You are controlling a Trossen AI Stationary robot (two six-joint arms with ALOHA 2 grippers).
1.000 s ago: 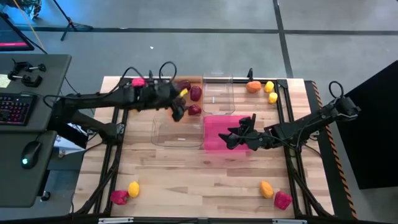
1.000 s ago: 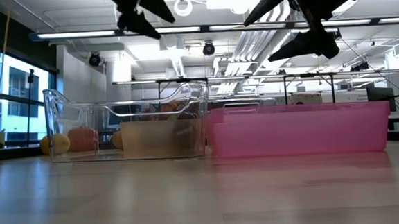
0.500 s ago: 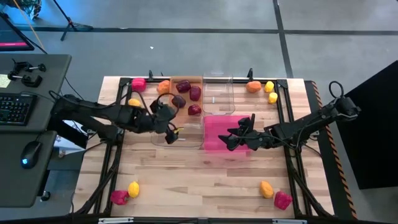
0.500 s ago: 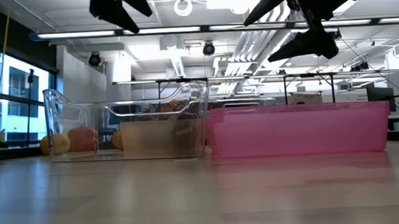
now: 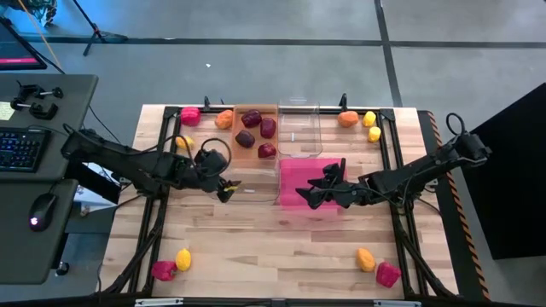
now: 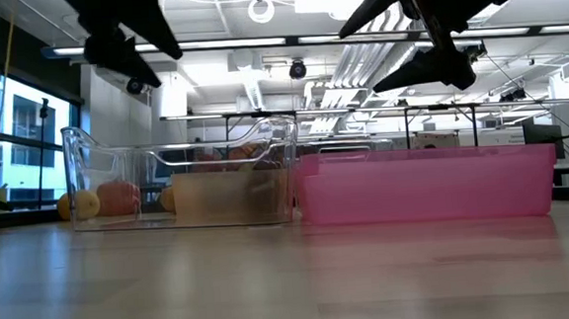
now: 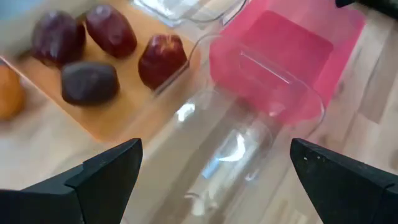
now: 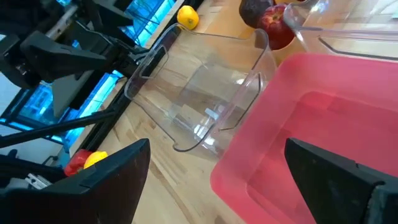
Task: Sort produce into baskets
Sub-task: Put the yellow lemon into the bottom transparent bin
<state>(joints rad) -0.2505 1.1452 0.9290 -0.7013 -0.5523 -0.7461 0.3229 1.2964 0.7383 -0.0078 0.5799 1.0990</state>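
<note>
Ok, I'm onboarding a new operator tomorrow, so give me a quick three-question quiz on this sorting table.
1. How many dark maroon toy fruits lie in the translucent orange plastic bin?
2. The right gripper hovers over: A) the large opaque pink bin, B) a clear plastic bin, C) bare tabletop.
3. True or false: the pink bin holds produce.
Key: 1) four; 2) A; 3) false, its visible floor is bare.
</note>
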